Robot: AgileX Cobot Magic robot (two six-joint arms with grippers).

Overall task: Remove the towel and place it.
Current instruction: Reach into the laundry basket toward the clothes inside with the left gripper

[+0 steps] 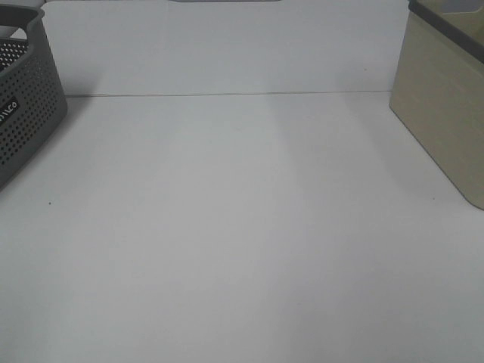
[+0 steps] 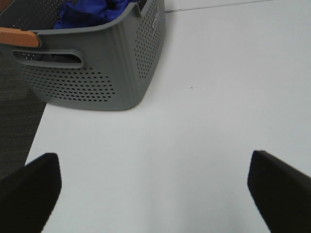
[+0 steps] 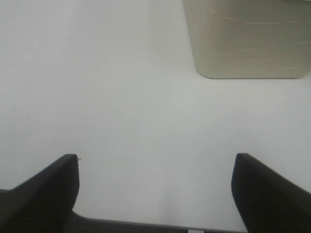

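We open on a white table (image 1: 242, 242) with 2 containers at its edges: the grey basket (image 2: 97, 77) on the left and the beige bin (image 3: 248, 43) on the right. There's our towel (image 2: 90, 12), deep blue and bunched up inside the grey basket, with only its upper folds showing over the rim in the left wrist view. The high camera doesn't show it at all, and neither arm is in that view.

The left gripper (image 2: 153, 162) hangs over the table short of the basket. Its 2 fingers (image 2: 34, 189) are spread wide with nothing between them. The right gripper (image 3: 155, 162) is the same story: fingers parted, empty, facing the beige bin and well apart from the towel.

So nothing is lifted yet, by our reckoning. The reach into the basket comes first, and the left arm is the nearer one.

How will it handle? We'd call it soft, limp and light, a plush cloth that drapes and trails. It won't break, but it could slip if the fingers catch only the fluff. It could also drag on the rim or on the orange-brown handle (image 2: 17, 36). We can't pick out a corner, so we'd pinch a raised fold at the top of the heap, bite deep, and lift high enough to clear the wall.
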